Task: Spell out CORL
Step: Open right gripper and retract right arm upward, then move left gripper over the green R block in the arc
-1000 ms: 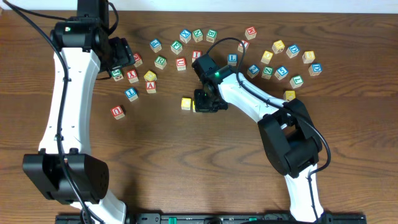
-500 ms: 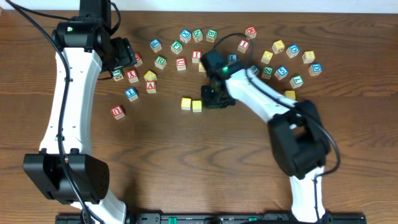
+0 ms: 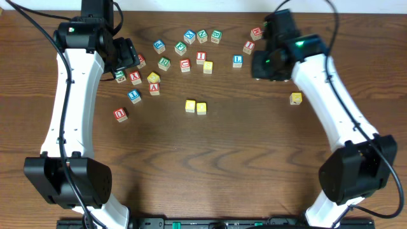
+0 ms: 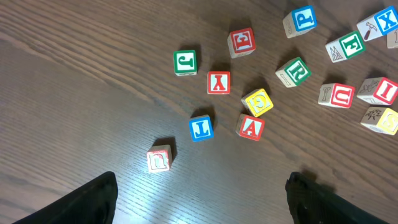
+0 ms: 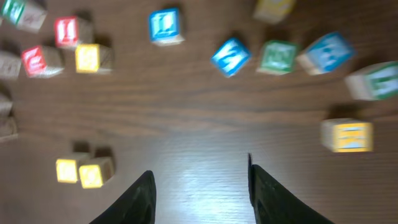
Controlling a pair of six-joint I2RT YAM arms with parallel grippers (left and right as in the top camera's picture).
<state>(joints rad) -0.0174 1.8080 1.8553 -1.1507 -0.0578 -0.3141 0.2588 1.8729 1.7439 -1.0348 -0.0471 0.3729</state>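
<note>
Two yellow blocks [image 3: 195,107] sit side by side at the table's middle; they also show at the lower left of the right wrist view [image 5: 84,171]. Several letter blocks lie scattered along the back, among them a green R block [image 4: 293,71] and a blue L block [image 3: 237,60]. My right gripper [image 5: 199,186] is open and empty, held above the table at the back right [image 3: 270,63], away from the yellow pair. My left gripper [image 4: 202,199] is open and empty above the back left [image 3: 121,57].
A red block [image 3: 120,114] lies apart at the left. A lone yellow block [image 3: 296,98] lies at the right. A blue block [image 4: 201,127], a red A block [image 4: 250,126] and a yellow G block [image 4: 257,101] lie under the left wrist.
My right gripper has let go of the second yellow block beside the first and swung up and away to the back right. The left arm has not moved.
</note>
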